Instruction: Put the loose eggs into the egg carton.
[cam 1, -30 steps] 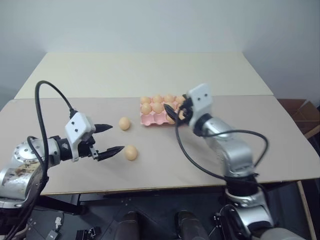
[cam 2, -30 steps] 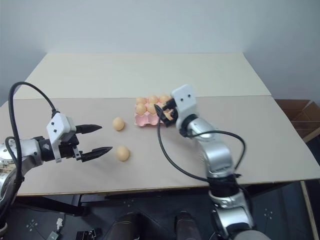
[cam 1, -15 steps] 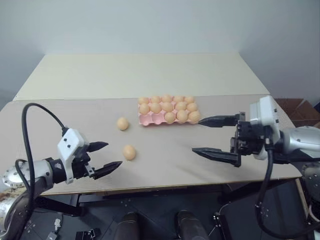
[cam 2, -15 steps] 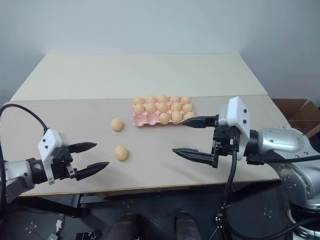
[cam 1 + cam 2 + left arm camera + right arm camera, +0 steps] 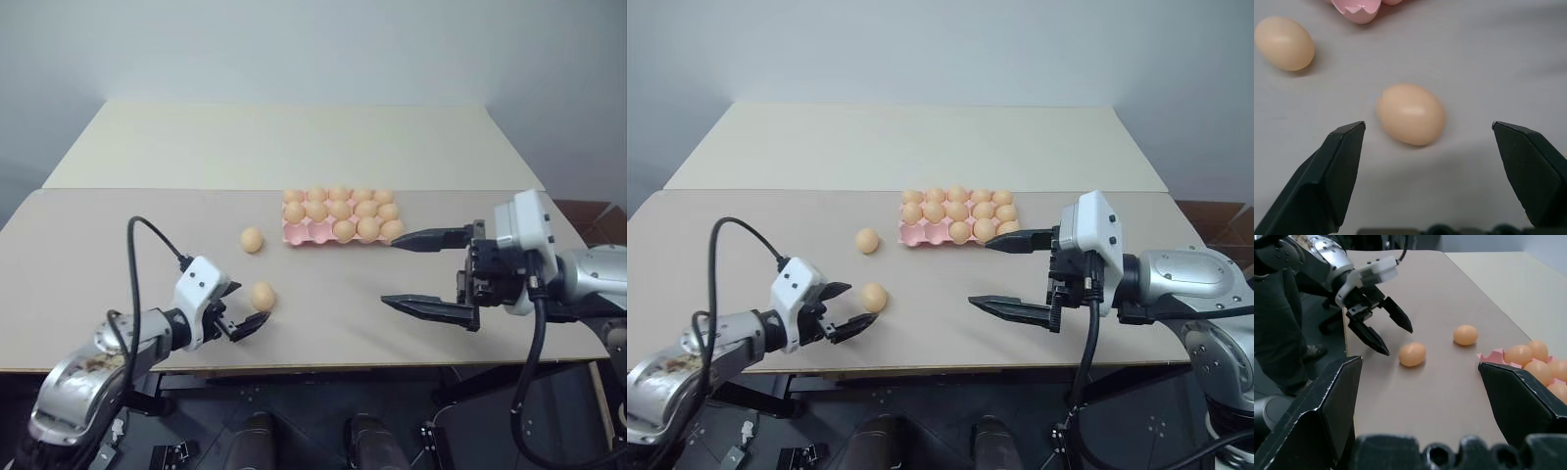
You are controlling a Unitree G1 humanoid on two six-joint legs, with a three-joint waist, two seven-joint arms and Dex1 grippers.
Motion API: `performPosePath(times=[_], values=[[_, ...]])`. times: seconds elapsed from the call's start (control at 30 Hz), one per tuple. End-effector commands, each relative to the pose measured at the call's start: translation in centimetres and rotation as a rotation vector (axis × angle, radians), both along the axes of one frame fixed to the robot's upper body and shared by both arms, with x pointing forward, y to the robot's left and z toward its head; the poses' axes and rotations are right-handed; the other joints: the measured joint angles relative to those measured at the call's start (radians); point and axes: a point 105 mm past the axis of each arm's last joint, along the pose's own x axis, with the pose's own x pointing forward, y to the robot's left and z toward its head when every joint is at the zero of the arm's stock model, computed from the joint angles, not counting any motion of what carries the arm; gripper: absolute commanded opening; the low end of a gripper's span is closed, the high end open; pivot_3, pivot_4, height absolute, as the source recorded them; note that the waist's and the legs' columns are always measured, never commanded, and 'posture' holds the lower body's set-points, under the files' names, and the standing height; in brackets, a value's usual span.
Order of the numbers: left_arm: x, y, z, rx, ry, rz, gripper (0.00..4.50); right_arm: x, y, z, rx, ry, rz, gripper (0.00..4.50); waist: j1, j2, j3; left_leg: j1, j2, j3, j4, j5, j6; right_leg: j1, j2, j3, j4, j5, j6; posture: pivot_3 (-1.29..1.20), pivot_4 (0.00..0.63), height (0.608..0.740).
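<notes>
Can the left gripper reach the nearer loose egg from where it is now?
Probably yes. The left gripper is open, the nearer loose egg lies just ahead of its fingertips, and nothing lies on the table between them.

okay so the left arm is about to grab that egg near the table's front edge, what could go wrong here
1. The smooth tan oval egg lies loose between the open jaws of the left gripper; an uneven close could nudge it rolling toward the table's front edge.
2. Squeezing hard could crack it.
3. The pale pink moulded egg carton looks nearly full, so free cups may be hard to hit.

The right gripper has drawn back off the egg carton; the left gripper has dropped toward the surface's near edge.
</notes>
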Motion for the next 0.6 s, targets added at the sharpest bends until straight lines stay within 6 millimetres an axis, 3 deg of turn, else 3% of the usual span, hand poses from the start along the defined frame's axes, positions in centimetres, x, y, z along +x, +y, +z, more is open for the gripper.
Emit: performPosePath(times=[0.03,0.4,0.5,0.6], values=[[1.0,-0.8,-0.3,0.005,-0.014,-0.022,4.50,-0.7,0.4,0.9,-0.002,-0.053,0.037,4.45,0.001,0.000,0.000,-0.001,0.000,0.000,0.000,0.000,0.000,0.000,0.000,0.000,0.000,0.000,0.000,0.00,0.150,0.740],[2.8,-2.4,-0.8,-0.006,-0.001,-0.090,4.50,-1.1,0.5,0.8,-0.015,-0.064,0.044,4.45,0.000,0.000,0.000,-0.001,0.000,-0.001,0.001,0.000,0.000,0.000,0.000,0.000,0.000,0.000,0.000,0.00,0.150,0.740],[3.0,-2.4,-0.7,-0.002,-0.009,-0.098,3.93,-1.2,0.5,0.8,-0.017,-0.064,0.043,4.50,0.000,0.000,0.000,-0.001,0.000,-0.001,0.001,0.000,0.000,0.000,0.000,0.000,0.000,0.000,0.000,0.00,0.150,0.740],[3.0,-2.5,-0.5,0.000,-0.020,-0.105,2.91,-1.2,0.3,0.7,-0.023,-0.063,0.037,4.50,0.001,0.000,0.000,-0.001,0.000,-0.001,0.001,0.000,0.000,0.000,0.000,0.000,0.000,0.000,0.000,0.00,0.150,0.740]])
